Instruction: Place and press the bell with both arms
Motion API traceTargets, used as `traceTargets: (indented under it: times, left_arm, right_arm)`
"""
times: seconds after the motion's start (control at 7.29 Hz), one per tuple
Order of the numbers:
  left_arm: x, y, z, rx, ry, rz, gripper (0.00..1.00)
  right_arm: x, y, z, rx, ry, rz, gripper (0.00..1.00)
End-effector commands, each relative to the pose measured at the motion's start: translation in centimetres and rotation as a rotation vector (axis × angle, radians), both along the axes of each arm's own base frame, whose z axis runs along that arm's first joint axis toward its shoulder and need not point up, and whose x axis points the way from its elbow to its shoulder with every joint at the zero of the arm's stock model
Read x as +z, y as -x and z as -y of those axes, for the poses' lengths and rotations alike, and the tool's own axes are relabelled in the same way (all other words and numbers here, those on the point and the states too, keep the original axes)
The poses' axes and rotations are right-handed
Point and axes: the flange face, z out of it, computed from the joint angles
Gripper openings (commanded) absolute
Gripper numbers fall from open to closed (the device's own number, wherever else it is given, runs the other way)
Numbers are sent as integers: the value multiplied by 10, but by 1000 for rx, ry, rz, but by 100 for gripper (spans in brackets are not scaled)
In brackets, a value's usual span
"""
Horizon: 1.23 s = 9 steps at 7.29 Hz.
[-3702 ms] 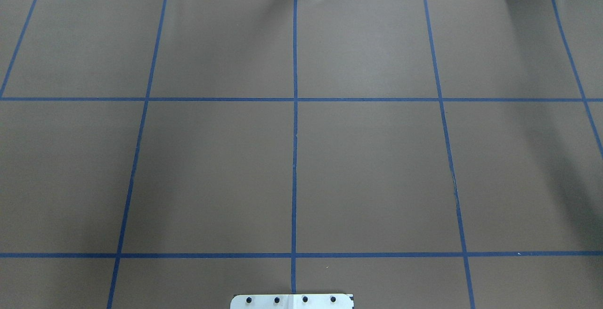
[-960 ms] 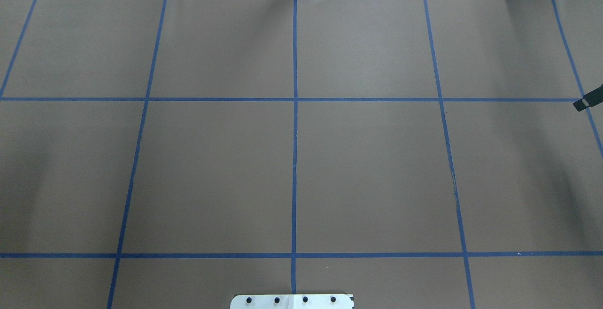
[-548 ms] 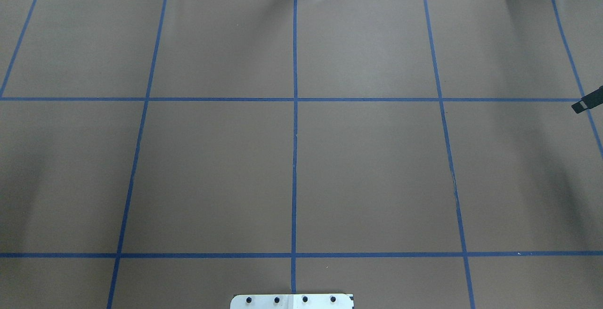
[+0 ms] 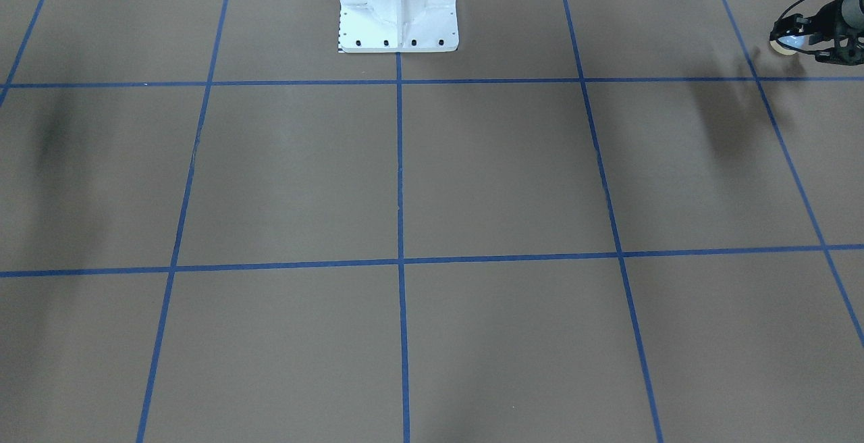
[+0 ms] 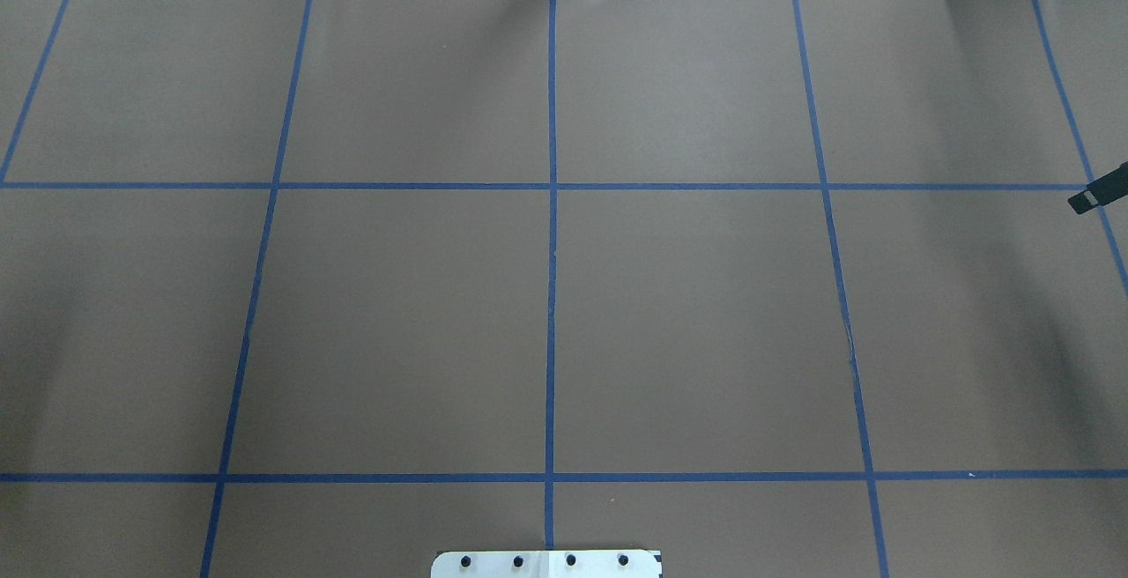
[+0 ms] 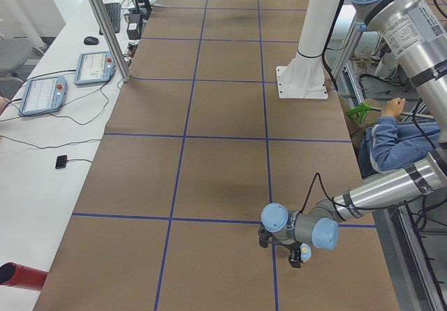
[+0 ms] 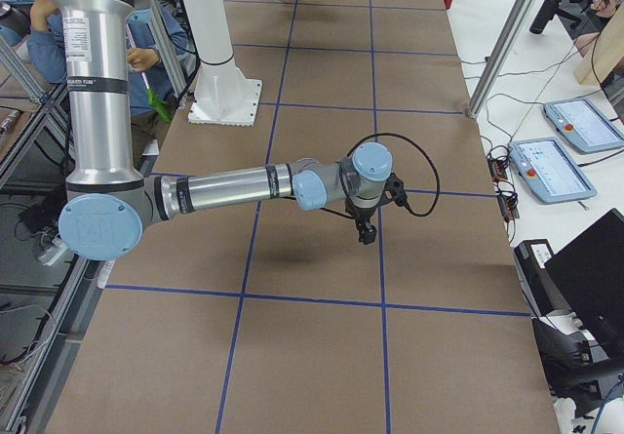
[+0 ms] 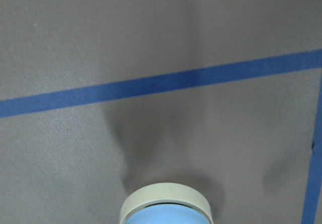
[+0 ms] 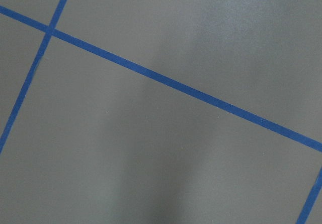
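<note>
The bell (image 4: 785,44) has a light blue top and a cream base ring. It sits under my left gripper (image 4: 788,36) at the table's left end, close to the robot's side. The gripper looks open. In the left wrist view the bell (image 8: 166,206) stands at the bottom edge, on the brown table. The side view shows this left gripper (image 6: 300,253) low over the table. My right gripper (image 5: 1091,196) shows only a black tip at the overhead view's right edge. In the right side view it (image 7: 366,231) points down above the table. I cannot tell whether it is open.
The white bolted pedestal (image 4: 398,11) stands at the middle of the robot's side. Blue tape lines (image 5: 551,186) divide the brown table cover into squares. A metal post (image 6: 105,24) and teach pendants (image 6: 42,94) are along the operators' side. A seated person (image 6: 394,136) is behind the robot.
The right gripper's tip has come into the overhead view at the right edge and has crept slightly inward. The left gripper has moved across and down, low over the table.
</note>
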Motion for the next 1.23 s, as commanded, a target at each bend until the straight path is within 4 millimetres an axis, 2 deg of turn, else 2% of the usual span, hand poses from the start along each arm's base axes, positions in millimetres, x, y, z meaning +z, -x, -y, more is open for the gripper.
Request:
traceTargets:
  times: [0.0, 0.55, 0.69, 0.96, 1.1]
  left_arm:
    - [6, -11, 5, 16, 18, 13, 100]
    - [19, -9, -1, 31, 30, 33, 99]
    - [19, -8, -2, 29, 32, 34, 85]
    - [17, -9, 0, 27, 30, 31, 0]
    - [9, -11, 0, 24, -2, -8, 0]
  right_arm:
    - [0, 3, -1, -6, 1, 0, 100]
    - [1, 10, -3, 0, 26, 0, 100]
    - [0, 15, -3, 7, 40, 1, 100]
    - [0, 15, -4, 8, 30, 3, 100]
    - [0, 15, -4, 9, 30, 5, 100]
